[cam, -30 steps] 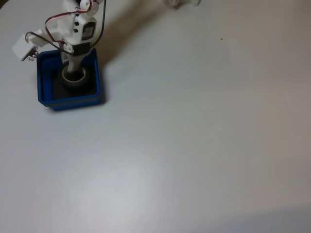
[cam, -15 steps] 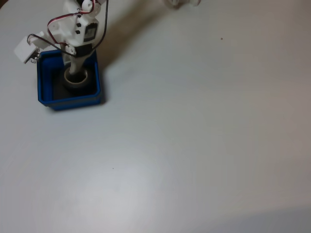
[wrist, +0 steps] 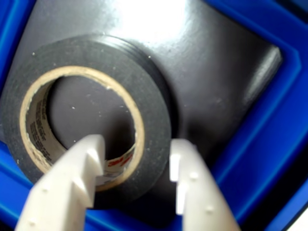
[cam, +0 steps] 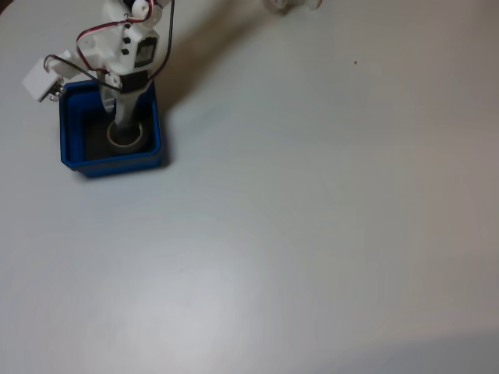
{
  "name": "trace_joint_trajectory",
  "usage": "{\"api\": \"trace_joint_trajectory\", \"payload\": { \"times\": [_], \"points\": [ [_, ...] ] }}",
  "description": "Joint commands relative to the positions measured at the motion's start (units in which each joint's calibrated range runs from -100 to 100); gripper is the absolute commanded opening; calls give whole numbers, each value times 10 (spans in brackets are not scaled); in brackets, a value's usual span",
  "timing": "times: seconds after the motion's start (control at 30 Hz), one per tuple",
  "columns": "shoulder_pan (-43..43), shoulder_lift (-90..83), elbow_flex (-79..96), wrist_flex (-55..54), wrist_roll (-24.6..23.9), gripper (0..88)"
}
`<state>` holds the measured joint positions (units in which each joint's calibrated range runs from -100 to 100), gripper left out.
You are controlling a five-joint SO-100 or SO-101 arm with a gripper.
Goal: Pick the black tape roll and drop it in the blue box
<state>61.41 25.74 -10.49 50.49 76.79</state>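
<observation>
The blue box (cam: 111, 163) stands at the far left of the table in the fixed view. The black tape roll (cam: 139, 139) lies flat on its dark floor, and the pale core shows as a ring. My gripper (cam: 125, 126) reaches down into the box from above. In the wrist view the black tape roll (wrist: 155, 98) rests on the floor inside the blue box (wrist: 272, 144). My gripper (wrist: 137, 147) is open and straddles the roll's wall. One finger is inside the core, the other is outside, and a gap shows beside the wall.
The white arm (cam: 125, 47) with red and black wires leans over the box's far rim. A small white camera block (cam: 40, 80) sticks out to its left. The white tabletop (cam: 312, 218) stretches wide to the right and front of the box.
The tape roll has dropped from the fingers onto the box floor and sits a little lower in the fixed view. The gripper has opened and stayed over the box.
</observation>
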Motion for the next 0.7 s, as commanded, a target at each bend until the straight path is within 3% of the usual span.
{"api": "trace_joint_trajectory", "payload": {
  "times": [0.0,0.23,0.4,0.67],
  "points": [
    [-3,-10,-42,-12,3,129],
    [-3,-15,-43,-28,3,111],
    [-3,-16,-43,-45,3,0],
    [-18,-27,-44,-46,3,8]
  ]
}}
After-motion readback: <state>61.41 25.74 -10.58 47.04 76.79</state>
